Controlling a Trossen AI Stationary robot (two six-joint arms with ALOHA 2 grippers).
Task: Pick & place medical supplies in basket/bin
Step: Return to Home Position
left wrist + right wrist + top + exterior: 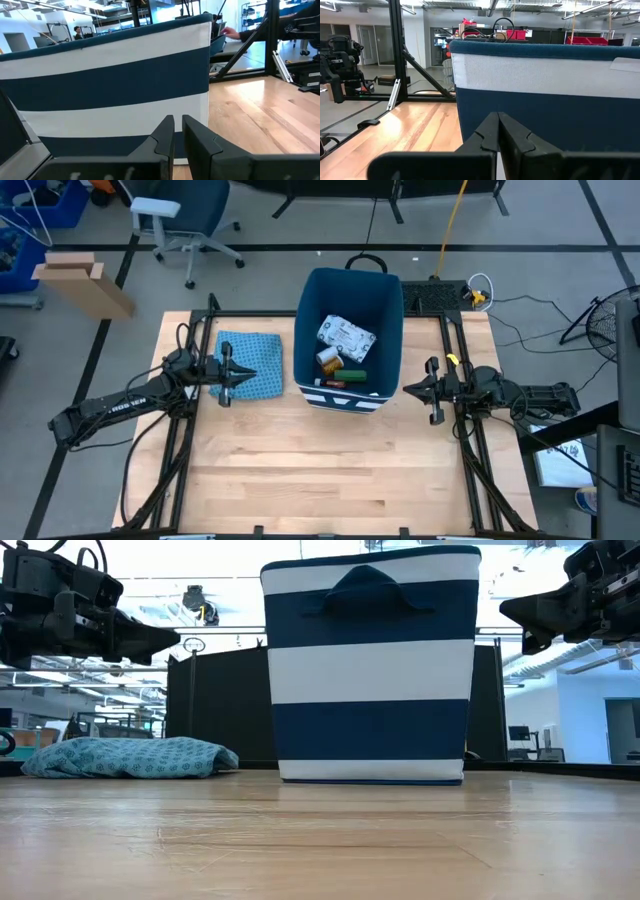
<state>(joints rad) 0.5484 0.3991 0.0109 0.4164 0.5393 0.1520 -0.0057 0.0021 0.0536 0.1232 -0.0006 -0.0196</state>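
The dark-blue bin [350, 290], white-striped on its near short side [370, 670], stands on the table's far middle. Inside lie the flat white packet [346, 335], the orange bottle with the white cap [328, 358], the green cylinder [352, 376] and the slim red tube [336, 384]. My left gripper [248, 375] hovers left of the bin over the cloth, its fingers [169, 131] shut but for a thin slit. My right gripper [408, 390] hovers right of the bin with its fingers [490, 131] shut. Both hold nothing.
A light blue patterned cloth [250, 358] lies bunched on the table left of the bin, also seen in the low view [130, 757]. Black frame rails [215, 320] run along the table's sides. Bare wood [330, 470] fills the near half.
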